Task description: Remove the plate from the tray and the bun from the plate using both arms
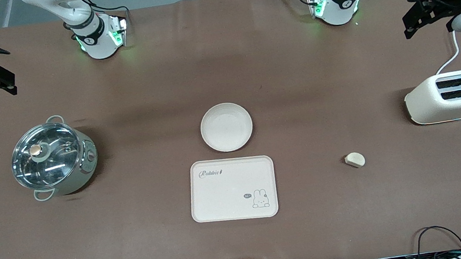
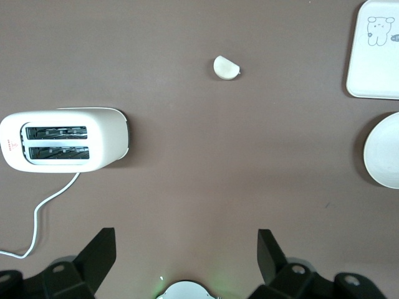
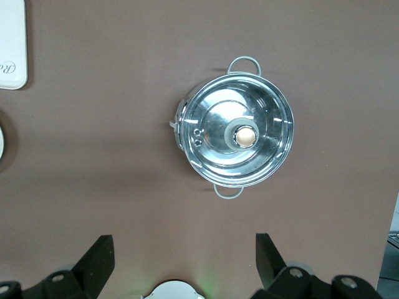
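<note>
One plate (image 1: 226, 127), one bun (image 1: 355, 160), one tray (image 1: 232, 189). My left gripper (image 2: 187, 252) hangs jaws wide above the toaster (image 1: 451, 96); my right gripper (image 3: 184, 256), jaws wide, above the pot (image 1: 52, 158).

A brown table (image 1: 222, 68) holds a plain cream-beige plate (image 1: 226, 127) and a cream tray (image 1: 232, 189) printed with a dark outline rabbit and the word "Rabbit". The bun (image 1: 355, 160) is pale cream-white. A silver pot (image 1: 54, 157) has a clear glass lid with a tan knob. The toaster (image 1: 451, 96) is white with 2 dark slots and a white cord. Both white arms show green lights at their bases.
</note>
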Tool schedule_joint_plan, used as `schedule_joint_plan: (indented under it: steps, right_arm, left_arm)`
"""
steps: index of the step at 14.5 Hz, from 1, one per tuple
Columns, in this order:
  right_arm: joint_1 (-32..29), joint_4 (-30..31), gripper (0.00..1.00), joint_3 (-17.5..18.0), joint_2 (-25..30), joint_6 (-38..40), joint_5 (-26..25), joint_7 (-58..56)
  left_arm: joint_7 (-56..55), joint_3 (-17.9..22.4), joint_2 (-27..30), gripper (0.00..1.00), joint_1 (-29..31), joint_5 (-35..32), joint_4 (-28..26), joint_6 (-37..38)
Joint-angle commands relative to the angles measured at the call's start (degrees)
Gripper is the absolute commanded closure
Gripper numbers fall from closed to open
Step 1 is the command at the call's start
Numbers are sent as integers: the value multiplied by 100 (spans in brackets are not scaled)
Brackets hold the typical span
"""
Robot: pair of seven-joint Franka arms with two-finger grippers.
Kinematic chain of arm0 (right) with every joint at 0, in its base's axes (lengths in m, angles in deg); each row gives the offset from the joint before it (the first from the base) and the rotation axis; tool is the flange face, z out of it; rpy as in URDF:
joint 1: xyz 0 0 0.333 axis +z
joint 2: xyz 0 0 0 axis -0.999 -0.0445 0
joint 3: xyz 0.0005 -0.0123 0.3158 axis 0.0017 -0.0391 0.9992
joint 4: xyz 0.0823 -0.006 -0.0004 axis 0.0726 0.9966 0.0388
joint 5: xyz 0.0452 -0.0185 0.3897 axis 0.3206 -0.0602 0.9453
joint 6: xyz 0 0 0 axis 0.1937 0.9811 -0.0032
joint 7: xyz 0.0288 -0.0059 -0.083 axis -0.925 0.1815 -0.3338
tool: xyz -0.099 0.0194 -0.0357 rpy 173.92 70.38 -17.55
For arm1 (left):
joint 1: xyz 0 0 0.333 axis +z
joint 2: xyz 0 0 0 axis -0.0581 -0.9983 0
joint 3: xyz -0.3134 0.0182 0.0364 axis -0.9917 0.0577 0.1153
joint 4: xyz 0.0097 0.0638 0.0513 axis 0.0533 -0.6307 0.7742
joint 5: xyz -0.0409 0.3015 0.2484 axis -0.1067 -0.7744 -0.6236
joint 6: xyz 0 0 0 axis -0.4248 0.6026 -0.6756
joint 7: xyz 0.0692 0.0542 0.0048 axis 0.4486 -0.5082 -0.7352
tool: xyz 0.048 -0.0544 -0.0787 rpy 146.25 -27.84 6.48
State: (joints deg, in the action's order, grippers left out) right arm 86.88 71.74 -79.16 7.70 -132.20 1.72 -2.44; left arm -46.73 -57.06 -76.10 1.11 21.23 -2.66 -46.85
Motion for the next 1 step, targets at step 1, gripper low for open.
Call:
schedule_joint_plan:
  steps: [1]
  right_arm:
    - [-31, 14, 0, -130, 35, -82, 189, -58]
  left_arm:
    - [101, 59, -52, 0, -42, 29, 37, 79]
